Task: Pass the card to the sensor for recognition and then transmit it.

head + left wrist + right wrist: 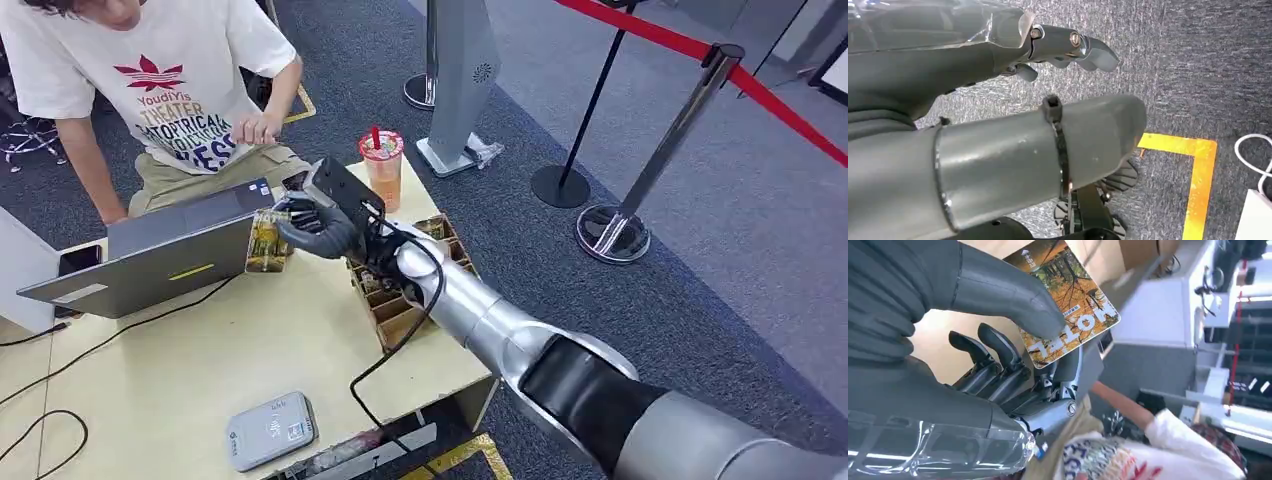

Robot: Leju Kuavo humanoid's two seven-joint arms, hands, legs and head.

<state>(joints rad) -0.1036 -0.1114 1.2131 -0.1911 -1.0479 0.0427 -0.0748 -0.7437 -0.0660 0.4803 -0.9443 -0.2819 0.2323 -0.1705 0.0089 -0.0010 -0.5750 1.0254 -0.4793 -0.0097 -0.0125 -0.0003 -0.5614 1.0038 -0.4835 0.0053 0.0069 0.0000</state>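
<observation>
Two arms on this robot; from the head view the right hand [318, 226] is stretched out over the far side of the table [200, 370], fingers pinching the card [264, 240] and holding it up just right of the laptop [160, 255]; a person in a white printed shirt [170, 80] sits at the far side; the grey sensor [270, 430] lies flat at the near edge, well apart from the card; an orange drink cup [382, 165] stands behind the hand and a cardboard divider box [395, 300] sits under the forearm. Left wrist view: left hand [1058, 45] hangs over grey carpet [1198, 60], fingers apart, holding nothing; yellow floor tape [1198, 170] nearby. Right wrist view: thumb presses the card [1073, 305], autumn trees and "HOTEL" printed on it, against the darker fingers [998, 345].
</observation>
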